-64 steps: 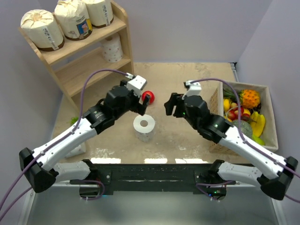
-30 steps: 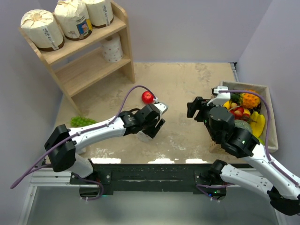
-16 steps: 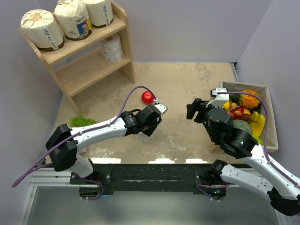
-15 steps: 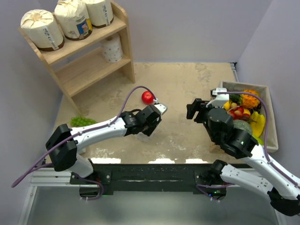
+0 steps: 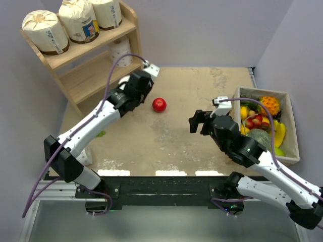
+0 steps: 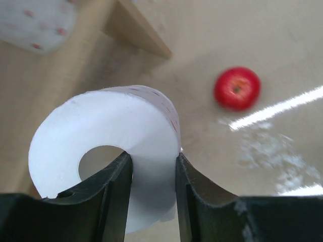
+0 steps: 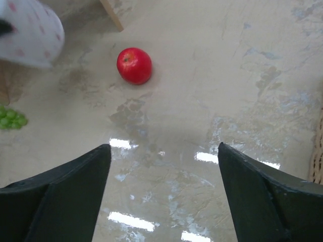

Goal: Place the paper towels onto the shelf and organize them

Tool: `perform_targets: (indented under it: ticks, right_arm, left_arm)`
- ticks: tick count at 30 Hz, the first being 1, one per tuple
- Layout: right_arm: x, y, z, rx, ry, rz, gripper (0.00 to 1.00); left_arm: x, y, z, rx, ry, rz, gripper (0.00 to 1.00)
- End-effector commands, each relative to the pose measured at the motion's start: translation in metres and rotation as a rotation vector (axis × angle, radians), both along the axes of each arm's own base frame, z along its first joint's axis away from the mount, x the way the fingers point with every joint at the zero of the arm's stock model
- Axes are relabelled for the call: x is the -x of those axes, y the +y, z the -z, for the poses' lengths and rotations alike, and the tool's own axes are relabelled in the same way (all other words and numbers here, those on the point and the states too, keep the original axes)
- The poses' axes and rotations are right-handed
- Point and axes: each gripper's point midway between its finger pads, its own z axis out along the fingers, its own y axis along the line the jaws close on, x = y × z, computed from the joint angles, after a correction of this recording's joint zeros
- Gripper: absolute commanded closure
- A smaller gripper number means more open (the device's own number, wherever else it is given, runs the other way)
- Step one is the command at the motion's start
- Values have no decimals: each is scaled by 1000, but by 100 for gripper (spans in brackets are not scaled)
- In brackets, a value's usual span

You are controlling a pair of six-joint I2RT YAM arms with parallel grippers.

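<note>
The left claw (image 6: pixel 154 164) is clamped on the wall of a bare white, faintly dotted paper towel roll (image 6: pixel 70 136), one finger inside its hollow core, holding it aloft. The light wooden stepped shelf (image 6: pixel 135 31) lies just ahead of this claw, and a round red apple (image 6: pixel 237 88) is off to its right. The right claw (image 7: pixel 164 148) hangs spread and empty. So thin a pinch could let the soft roll swing, clip the shelf's side panel and slip out.

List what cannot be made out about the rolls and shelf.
- Top view: held roll hidden beneath the left gripper and wrist.
- Top view: bare roll on the shelf half hidden by the upper board.
- Left wrist view: dotted white shape blurred, cut by the corner.
- Right wrist view: grapes cut by the left edge.
</note>
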Motion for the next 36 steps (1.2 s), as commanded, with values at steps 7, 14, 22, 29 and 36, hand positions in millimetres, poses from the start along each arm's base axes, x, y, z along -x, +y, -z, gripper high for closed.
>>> perform_targets:
  ticks: [7, 14, 22, 29, 36]
  right_arm:
    - [-1, 13, -2, -8, 6, -50, 1]
    - [2, 10, -10, 1, -8, -63, 1]
    - [3, 9, -18, -9, -21, -67, 1]
    - [2, 10, -19, -5, -20, -66, 1]
    - [2, 9, -20, -2, -21, -67, 1]
  left_arm:
    - [-78, 82, -118, -162, -310, -244, 63]
    - [-98, 121, -123, -172, -334, -296, 63]
    - [-118, 129, -117, -178, -352, -287, 62]
    - [-125, 129, -114, -185, -355, -284, 59]
    - [-129, 140, -113, -228, -358, -328, 48]
